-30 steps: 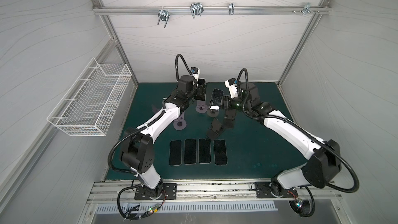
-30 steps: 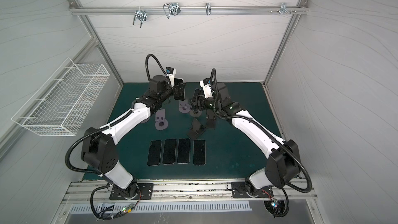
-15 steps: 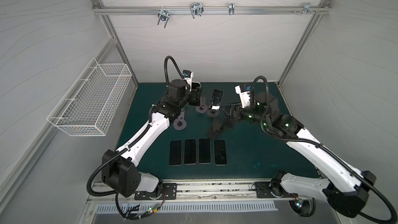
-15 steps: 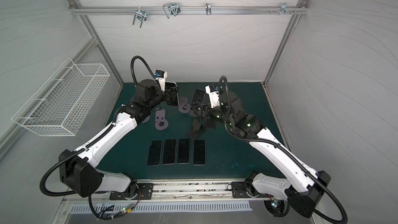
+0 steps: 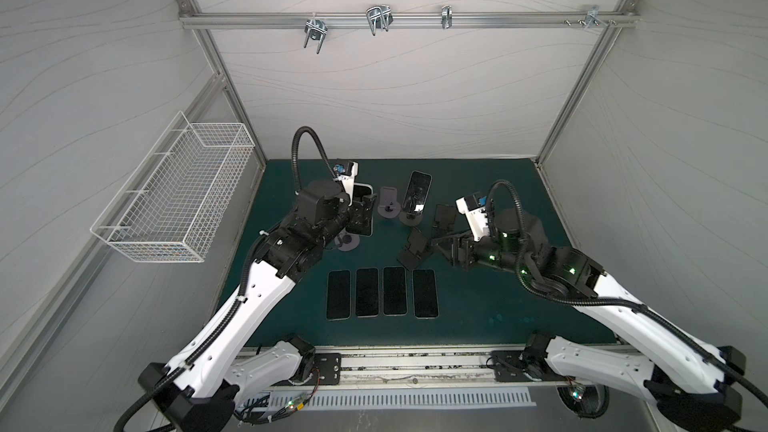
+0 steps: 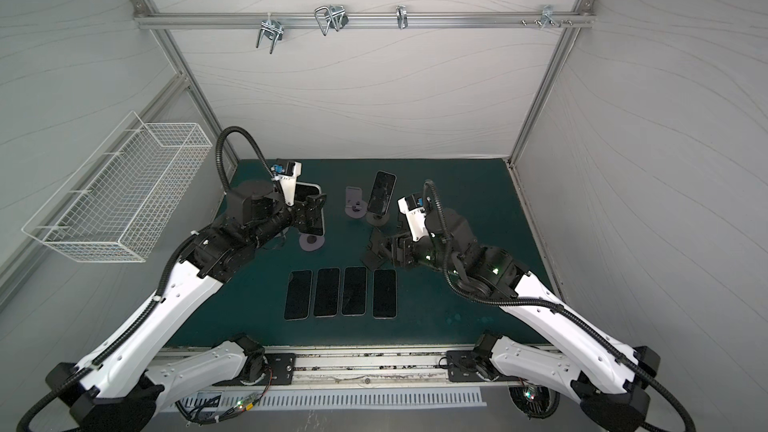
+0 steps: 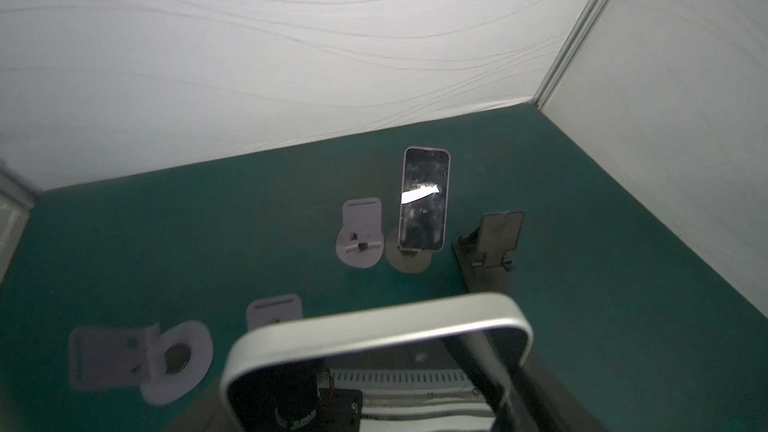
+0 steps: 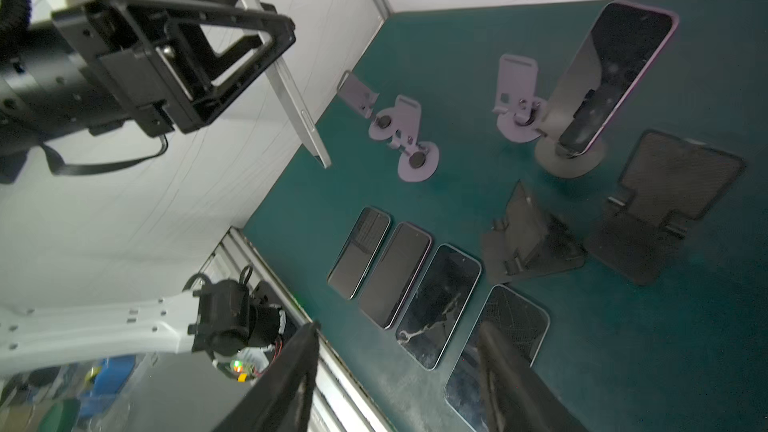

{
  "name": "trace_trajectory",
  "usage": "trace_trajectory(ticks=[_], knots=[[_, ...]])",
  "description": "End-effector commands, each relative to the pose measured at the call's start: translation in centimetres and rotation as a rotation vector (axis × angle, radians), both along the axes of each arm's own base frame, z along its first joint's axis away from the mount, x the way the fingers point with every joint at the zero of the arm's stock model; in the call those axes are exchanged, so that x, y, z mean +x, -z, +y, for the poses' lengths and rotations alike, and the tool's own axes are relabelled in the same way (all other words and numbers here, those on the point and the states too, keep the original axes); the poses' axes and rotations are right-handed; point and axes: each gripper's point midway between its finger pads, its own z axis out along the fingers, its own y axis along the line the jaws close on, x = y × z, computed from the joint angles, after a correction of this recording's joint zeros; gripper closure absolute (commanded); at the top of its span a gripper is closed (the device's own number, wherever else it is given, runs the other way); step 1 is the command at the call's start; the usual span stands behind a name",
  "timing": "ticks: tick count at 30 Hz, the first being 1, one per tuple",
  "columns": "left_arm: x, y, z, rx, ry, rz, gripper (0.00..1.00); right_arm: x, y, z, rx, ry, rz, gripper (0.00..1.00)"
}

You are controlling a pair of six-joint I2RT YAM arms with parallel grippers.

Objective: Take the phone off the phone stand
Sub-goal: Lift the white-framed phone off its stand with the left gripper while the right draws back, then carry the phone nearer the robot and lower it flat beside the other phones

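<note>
Holding one phone off its stand, with one more left to take
The left gripper is clamped on a silver-edged phone above the mat's back-left area. The right gripper has its jaws apart and empty. Four phones lie flat near the front edge, and a last phone leans in its stand near the back edge.

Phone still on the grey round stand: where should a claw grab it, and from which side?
I'd pinch the phone across its two long edges, upper half, coming down from above. It leans back on the grey stand, bottom edge in the cradle, so only the upper half stands free. The right claw is open and empty.
</note>
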Motion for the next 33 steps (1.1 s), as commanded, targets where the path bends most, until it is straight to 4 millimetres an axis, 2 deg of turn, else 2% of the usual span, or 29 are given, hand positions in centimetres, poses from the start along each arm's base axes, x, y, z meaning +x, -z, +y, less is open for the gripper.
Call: trace_trajectory(ticks=[1, 5, 9, 16, 22, 28, 33], knots=[[-2.1, 0.9, 2.7, 0.022, -0.089, 0.042, 0.51, -0.7, 0.0, 1.0, -0.016, -0.013, -0.034, 0.38], [-5.0, 2.5, 5.1, 0.020, -0.147, 0.081, 0.52, -2.2, 0.2, 3.3, -0.018, -0.082, -0.044, 0.38], [-7.1, 4.3, 7.5, 0.042, -0.225, 0.131, 0.52, -3.3, 0.3, 5.2, -0.020, -0.139, -0.064, 0.38], [-9.1, 7.1, 10.3, 0.112, -0.324, 0.200, 0.53, -4.3, -0.2, 6.8, -0.019, -0.200, -0.078, 0.38], [-9.3, 10.4, 10.9, 0.145, -0.368, 0.259, 0.52, -4.7, -0.1, 6.6, -0.024, -0.197, -0.083, 0.38], [-8.1, 12.2, 10.1, 0.167, -0.366, 0.297, 0.52, -4.6, 0.4, 6.0, -0.019, -0.172, -0.075, 0.38], [-7.5, 14.7, 9.9, 0.178, -0.384, 0.356, 0.53, -4.5, 0.1, 5.8, -0.014, -0.168, -0.096, 0.37]])
